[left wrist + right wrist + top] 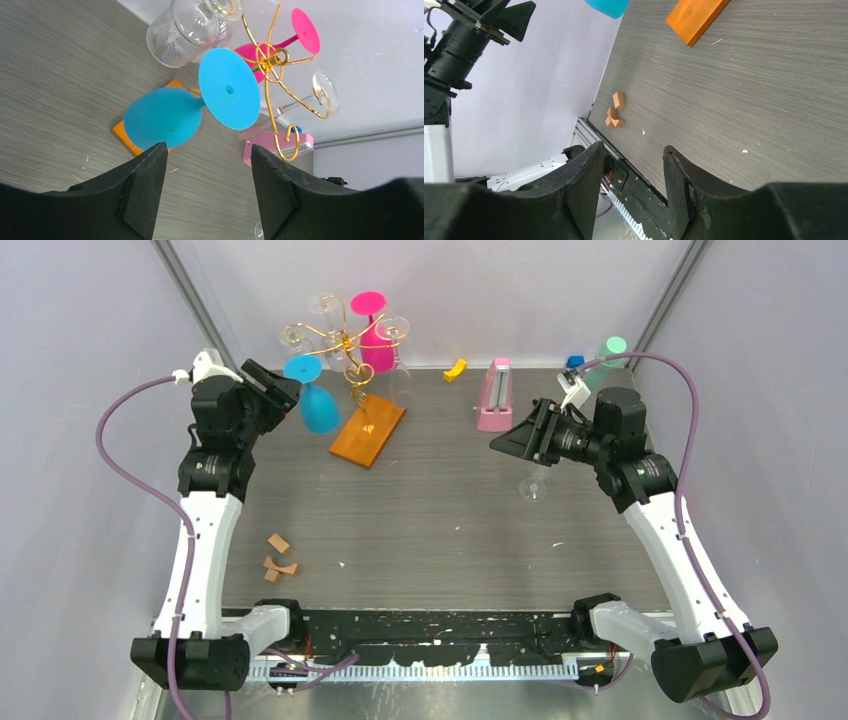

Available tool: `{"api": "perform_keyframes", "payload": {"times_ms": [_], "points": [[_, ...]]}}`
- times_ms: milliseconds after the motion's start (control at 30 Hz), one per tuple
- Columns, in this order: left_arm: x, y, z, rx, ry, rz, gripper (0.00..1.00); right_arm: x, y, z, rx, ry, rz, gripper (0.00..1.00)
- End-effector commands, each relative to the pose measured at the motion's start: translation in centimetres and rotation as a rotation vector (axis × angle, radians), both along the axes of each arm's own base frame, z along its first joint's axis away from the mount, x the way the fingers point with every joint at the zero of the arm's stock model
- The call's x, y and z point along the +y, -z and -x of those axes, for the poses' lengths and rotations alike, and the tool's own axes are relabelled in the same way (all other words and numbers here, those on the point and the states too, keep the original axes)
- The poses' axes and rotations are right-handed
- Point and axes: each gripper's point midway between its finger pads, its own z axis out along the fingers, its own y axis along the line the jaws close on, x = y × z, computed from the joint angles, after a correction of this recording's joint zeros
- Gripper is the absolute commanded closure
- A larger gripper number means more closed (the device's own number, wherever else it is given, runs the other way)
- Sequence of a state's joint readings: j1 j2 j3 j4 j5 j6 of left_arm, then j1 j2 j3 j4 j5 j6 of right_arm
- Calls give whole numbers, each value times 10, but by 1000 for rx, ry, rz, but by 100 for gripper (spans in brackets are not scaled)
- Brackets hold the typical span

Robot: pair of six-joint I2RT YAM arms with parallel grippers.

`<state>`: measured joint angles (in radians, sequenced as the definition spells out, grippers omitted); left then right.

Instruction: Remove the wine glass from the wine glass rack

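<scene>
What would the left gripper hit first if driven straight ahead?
Probably the blue wine glass hanging on the wine glass rack; its bowl lies just beyond the left gripper's open fingers, though depth is unclear.

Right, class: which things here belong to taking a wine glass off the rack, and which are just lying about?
Belong to the job:
wine glass rack
blue wine glass
pink wine glass
clear glasses
left arm's fingers, open by the blue glass

Just lying about:
wooden blocks
pink box
yellow piece
mint cup
</scene>
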<state>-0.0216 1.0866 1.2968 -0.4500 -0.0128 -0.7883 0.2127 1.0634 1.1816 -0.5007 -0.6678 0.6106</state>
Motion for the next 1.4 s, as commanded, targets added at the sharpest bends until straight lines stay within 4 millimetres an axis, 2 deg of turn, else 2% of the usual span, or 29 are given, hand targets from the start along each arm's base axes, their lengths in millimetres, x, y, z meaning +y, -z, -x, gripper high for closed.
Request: {"api": "perform_keyframes", "payload": {"times_ms": [0, 67, 200, 400, 533, 667, 833, 933, 1067, 1200, 1367], "points": [[-2, -23, -13, -64, 28, 15, 37, 1, -18, 6, -58, -4, -45, 48], [-4, -21, -20, -62, 33, 19, 37, 1, -19, 7, -57, -2, -52, 48], [10, -19, -36, -63, 8, 42, 37, 1, -21, 8, -58, 3, -63, 48], [20, -23, -49, -99, 63, 166, 37, 1, -21, 10, -54, 7, -69, 49], [9, -20, -55, -98, 139, 214, 38, 1, -20, 10, -53, 10, -71, 49], [1, -16, -61, -85, 193, 258, 42, 1, -20, 9, -48, 11, -75, 49], [-2, -14, -63, -81, 212, 283, 54, 1, -18, 9, -43, 15, -78, 49], [3, -12, -60, -76, 178, 273, 69, 1, -18, 10, -43, 15, -79, 49], [13, -15, -53, -90, 111, 237, 82, 0, -17, 9, -43, 22, -78, 49], [13, -25, -49, -113, 116, 240, 99, -1, -15, 8, -40, 30, -78, 50], [9, -45, -47, -168, 131, 274, 100, -2, -15, 7, -39, 43, -79, 51]]}}
